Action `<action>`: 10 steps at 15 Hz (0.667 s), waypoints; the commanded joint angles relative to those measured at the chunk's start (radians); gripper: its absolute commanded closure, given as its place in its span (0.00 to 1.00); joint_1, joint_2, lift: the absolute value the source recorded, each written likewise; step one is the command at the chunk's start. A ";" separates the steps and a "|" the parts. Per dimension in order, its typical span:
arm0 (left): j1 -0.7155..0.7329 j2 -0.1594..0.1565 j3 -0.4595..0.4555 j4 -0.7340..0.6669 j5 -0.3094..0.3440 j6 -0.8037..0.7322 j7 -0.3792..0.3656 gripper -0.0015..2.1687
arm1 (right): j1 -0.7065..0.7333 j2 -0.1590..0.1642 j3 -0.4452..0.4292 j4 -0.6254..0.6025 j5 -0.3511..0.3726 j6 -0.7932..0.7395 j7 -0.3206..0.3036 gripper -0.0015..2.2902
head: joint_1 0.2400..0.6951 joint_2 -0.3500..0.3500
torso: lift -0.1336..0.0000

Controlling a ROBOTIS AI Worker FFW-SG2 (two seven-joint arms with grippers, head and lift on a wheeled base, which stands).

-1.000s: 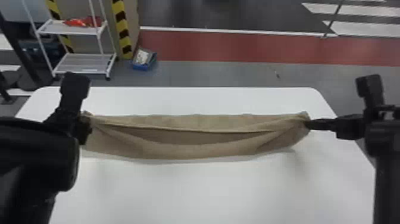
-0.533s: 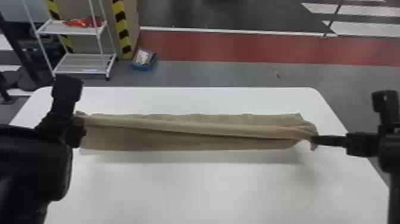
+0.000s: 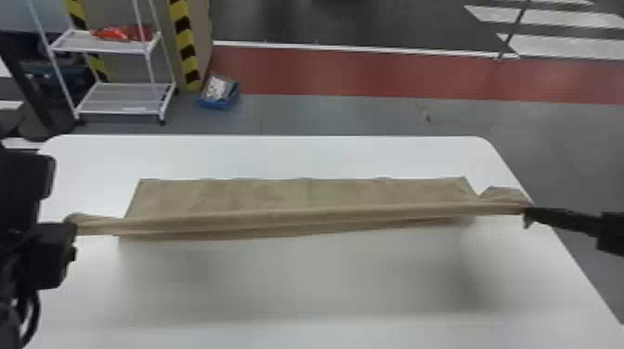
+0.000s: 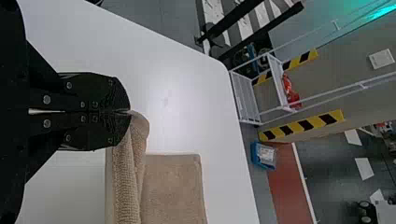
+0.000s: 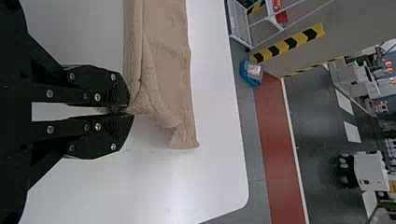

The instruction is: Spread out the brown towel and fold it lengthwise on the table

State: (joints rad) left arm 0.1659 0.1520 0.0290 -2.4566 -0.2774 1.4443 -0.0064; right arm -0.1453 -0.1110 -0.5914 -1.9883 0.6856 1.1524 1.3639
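Clearly, the relation that matters is the line between the two sets of fingers: the brown towel [image 3: 297, 216] runs its long axis from the left gripper [image 4: 127, 112] across to the right gripper [image 5: 123, 110]. Each arm is nearest its own end, so neither has to reach across. From the fingertips, the broad flat part of the cloth lies on the far side, away from the robot, and seems to rest on the table [image 3: 325, 287]. The pinched edge makes a narrow, nearly straight band between the grippers; a thin darker strip of cloth shows just on the robot's side of it.

The left fingers are pressed together on a corner, a little of it bulging past their tips. The right fingers meet at the tips around the opposite corner, with a gap between them farther back toward the wrist. Just beyond those right tips a loose flap of cloth stands away from the band. At both ends the held edge reaches outward past the flat part.

Folding lengthwise probably calls for both grippers to carry this edge together away from the robot, over the flat cloth; if more spreading is wanted first, the edge would go toward the robot instead. The left end sits slightly nearer the robot than the right, so uneven travel could skew the fold, and the right flap may crease under.
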 commanded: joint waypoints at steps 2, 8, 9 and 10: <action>0.049 0.003 0.017 -0.067 -0.006 0.086 -0.012 0.66 | 0.029 -0.015 -0.007 -0.026 -0.001 0.028 0.003 0.45 | 1.00 0.36 | 0.07; 0.110 -0.009 0.058 -0.134 -0.006 0.114 -0.026 0.66 | 0.081 -0.038 -0.033 -0.046 -0.041 0.028 0.003 0.45 | 1.00 0.35 | 0.07; 0.112 -0.009 0.054 -0.134 -0.006 0.114 -0.026 0.66 | 0.104 -0.035 -0.048 -0.050 -0.110 -0.024 0.003 0.29 | 1.00 0.35 | 0.07; 0.113 -0.009 0.046 -0.133 -0.008 0.114 -0.026 0.66 | 0.167 -0.029 -0.065 -0.064 -0.213 -0.147 0.003 0.11 | 1.00 0.34 | 0.07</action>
State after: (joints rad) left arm 0.2761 0.1435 0.0830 -2.5881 -0.2844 1.5564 -0.0322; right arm -0.0341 -0.1451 -0.6379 -2.0403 0.5734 1.1158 1.3637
